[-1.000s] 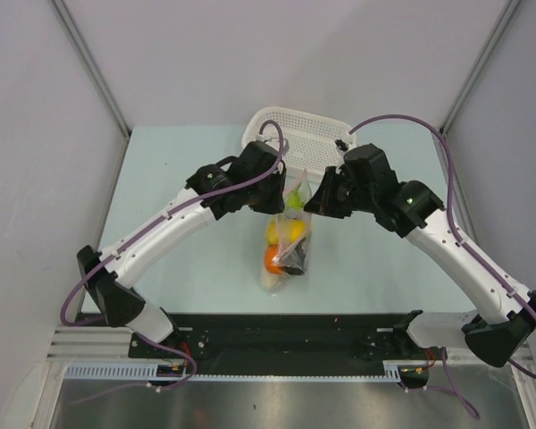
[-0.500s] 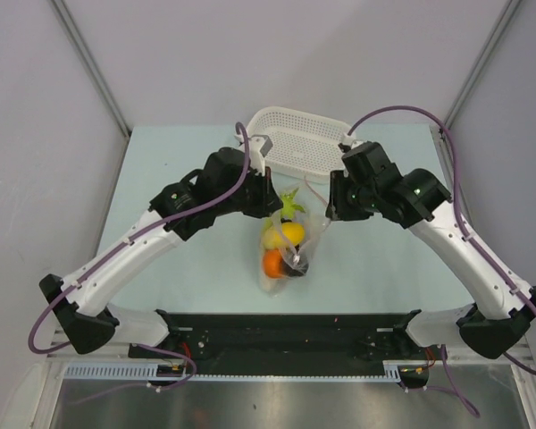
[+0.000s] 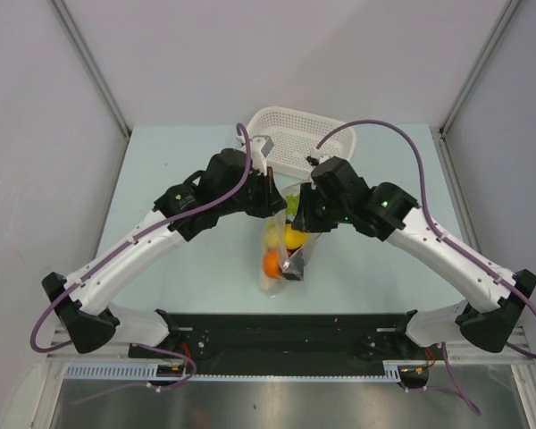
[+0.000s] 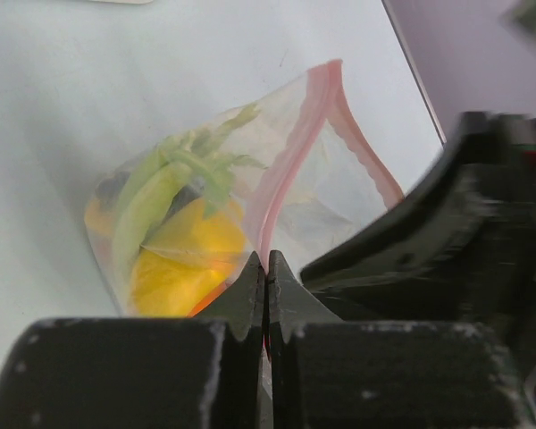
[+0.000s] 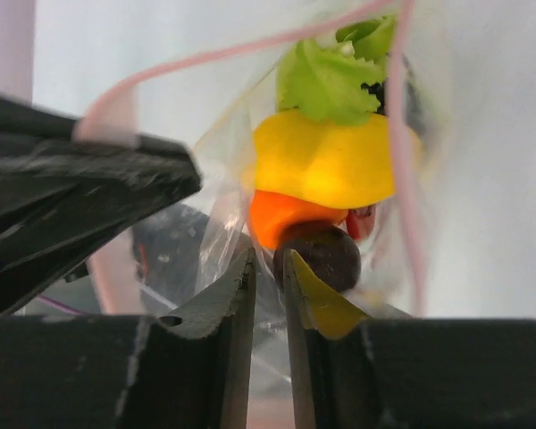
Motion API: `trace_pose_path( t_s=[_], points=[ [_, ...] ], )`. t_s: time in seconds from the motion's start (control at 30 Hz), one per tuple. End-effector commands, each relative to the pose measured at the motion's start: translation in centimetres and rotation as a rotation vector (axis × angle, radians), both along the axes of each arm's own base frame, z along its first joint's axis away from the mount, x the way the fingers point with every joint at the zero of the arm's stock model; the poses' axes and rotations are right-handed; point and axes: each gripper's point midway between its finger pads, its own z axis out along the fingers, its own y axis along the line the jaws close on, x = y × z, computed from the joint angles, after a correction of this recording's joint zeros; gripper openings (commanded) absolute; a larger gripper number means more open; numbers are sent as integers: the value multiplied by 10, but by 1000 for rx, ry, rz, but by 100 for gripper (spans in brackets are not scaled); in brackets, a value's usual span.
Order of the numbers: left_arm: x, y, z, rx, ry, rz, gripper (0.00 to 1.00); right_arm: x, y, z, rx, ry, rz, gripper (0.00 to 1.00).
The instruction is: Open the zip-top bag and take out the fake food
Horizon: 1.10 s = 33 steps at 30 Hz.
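The clear zip-top bag (image 3: 297, 259) lies mid-table with its mouth lifted toward the grippers. Inside are the fake food: yellow lemon (image 3: 292, 235), orange (image 3: 272, 262), dark round fruit (image 5: 317, 253), red piece (image 5: 364, 222) and green stalk (image 4: 152, 201). My left gripper (image 4: 266, 265) is shut on the pink zip strip (image 4: 308, 125) at the mouth's left side; it also shows in the top view (image 3: 280, 204). My right gripper (image 5: 265, 265) stands close beside it (image 3: 305, 219), its jaws part open with the bag's clear wall loose between them, just above the dark fruit.
The white perforated basket (image 3: 297, 132) stands right behind both grippers at the table's back. Grey walls flank the table on both sides. The black base rail (image 3: 286, 335) runs along the near edge.
The right gripper has moved left, back toward the left gripper, so the bag's mouth is narrower than half a second ago. The left gripper has kept hold of the zip strip.
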Motion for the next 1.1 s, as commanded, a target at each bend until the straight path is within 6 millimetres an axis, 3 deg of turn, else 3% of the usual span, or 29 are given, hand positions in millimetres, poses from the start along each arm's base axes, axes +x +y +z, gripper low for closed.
trace_pose_path(
  t_s=[0.0,0.1,0.27,0.33,0.47,0.53,0.77,1.07],
  points=[
    [1,-2,23,-75,-36,7,0,17,23,-5,100,-18,-17,23],
    [2,0,21,-68,-33,23,0,21,24,-32,81,27,4,28],
    [7,8,13,-45,-17,83,0,27,13,-54,82,115,-107,54],
    [6,5,8,-56,0,86,1,25,16,-63,129,185,-151,63],
    [2,-9,0,-96,42,46,0,22,24,-75,163,256,-182,70],
    [-1,-14,-1,-110,54,29,0,22,21,-82,160,276,-211,78],
    [-2,-25,-9,-116,72,15,0,27,8,-120,231,343,-376,93],
    [-15,-41,-20,-101,93,-26,0,61,-1,-138,290,326,-558,100]
  ],
)
